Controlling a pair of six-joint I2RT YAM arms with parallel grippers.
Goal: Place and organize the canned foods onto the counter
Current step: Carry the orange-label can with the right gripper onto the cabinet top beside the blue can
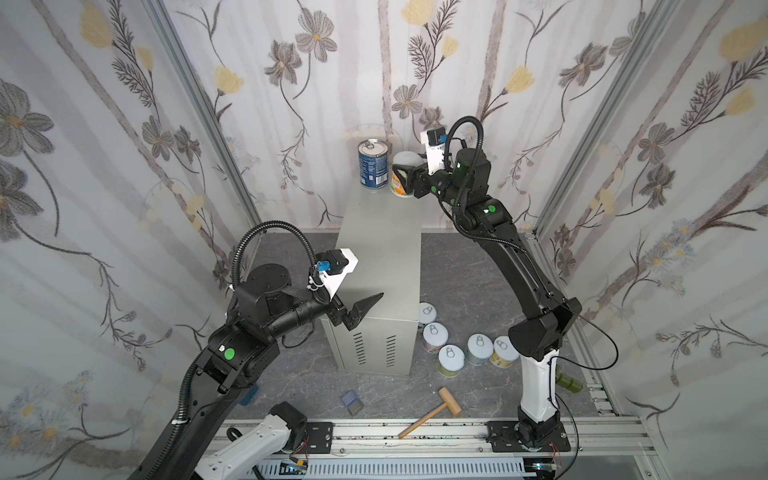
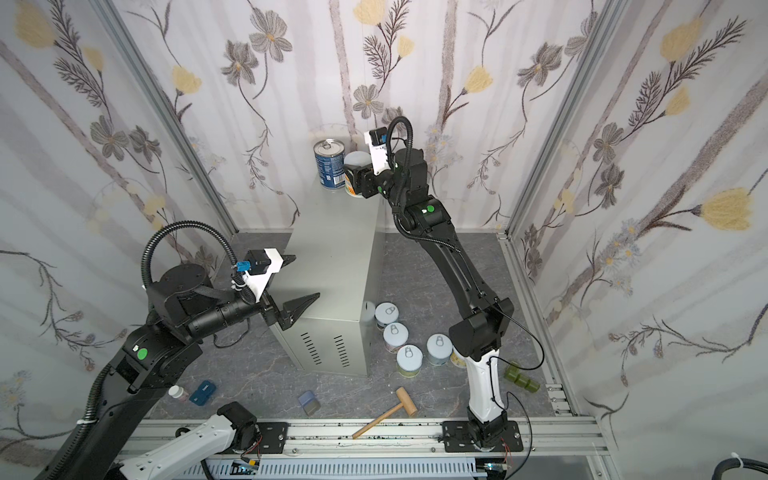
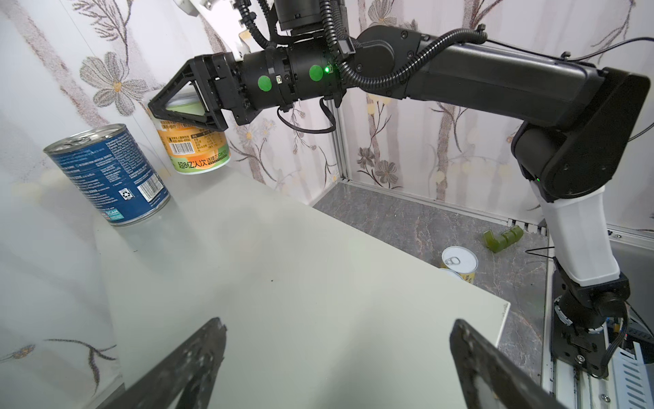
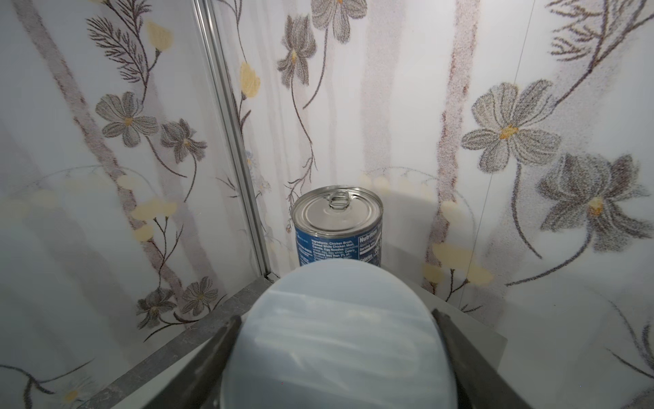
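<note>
The counter is a tall light-grey metal box with vent slots on its front. A taller blue can stands at the back of its top. Right beside that can, my right gripper is shut on an orange-labelled, white-lidded can. I cannot tell whether its base touches the top. My left gripper is open and empty over the counter's front part. Several white-lidded cans stand on the floor to the counter's right.
On the dark marbled floor lie a wooden mallet, a small blue-grey block, a green piece, a blue box and a small bottle. Flowered walls close in on three sides. A metal rail runs along the front.
</note>
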